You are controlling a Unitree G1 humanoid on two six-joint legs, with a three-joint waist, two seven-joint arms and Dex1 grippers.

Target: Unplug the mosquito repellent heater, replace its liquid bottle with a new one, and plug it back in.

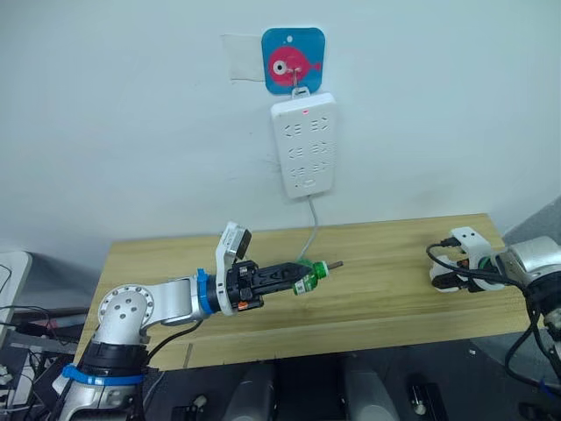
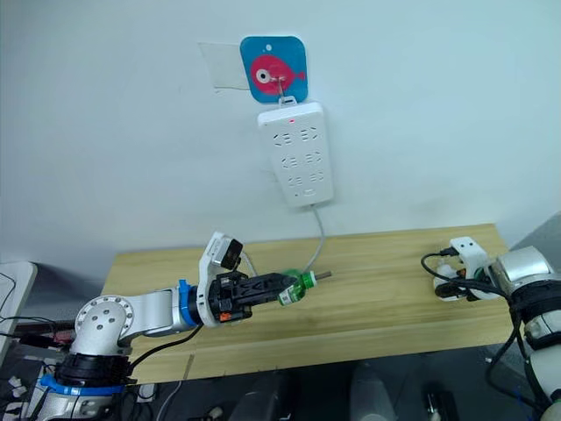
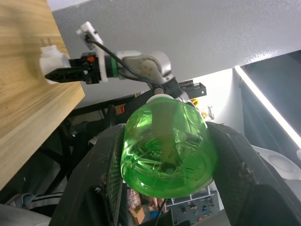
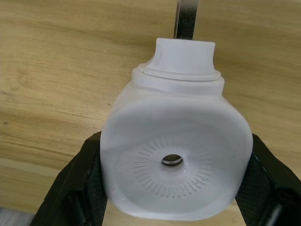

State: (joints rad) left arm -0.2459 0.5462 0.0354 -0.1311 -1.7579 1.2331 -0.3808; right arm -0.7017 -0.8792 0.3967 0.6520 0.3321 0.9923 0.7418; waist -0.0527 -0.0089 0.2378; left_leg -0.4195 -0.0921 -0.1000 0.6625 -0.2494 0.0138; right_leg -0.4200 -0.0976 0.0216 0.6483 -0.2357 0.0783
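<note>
Left tool clamped on green liquid bottle above tabletop, right tool clamped on mosquito repellent heater near tabletop's right end.

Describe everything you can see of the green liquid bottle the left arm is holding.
The green bottle is small, translucent plastic with liquid inside, rounded in body, narrowing to a neck from which a thin wick rod sticks out. It is held roughly level above the wooden table, rod pointing toward the robot's right, and touches nothing but the left pincer, whose black fingers clamp its sides.
</note>
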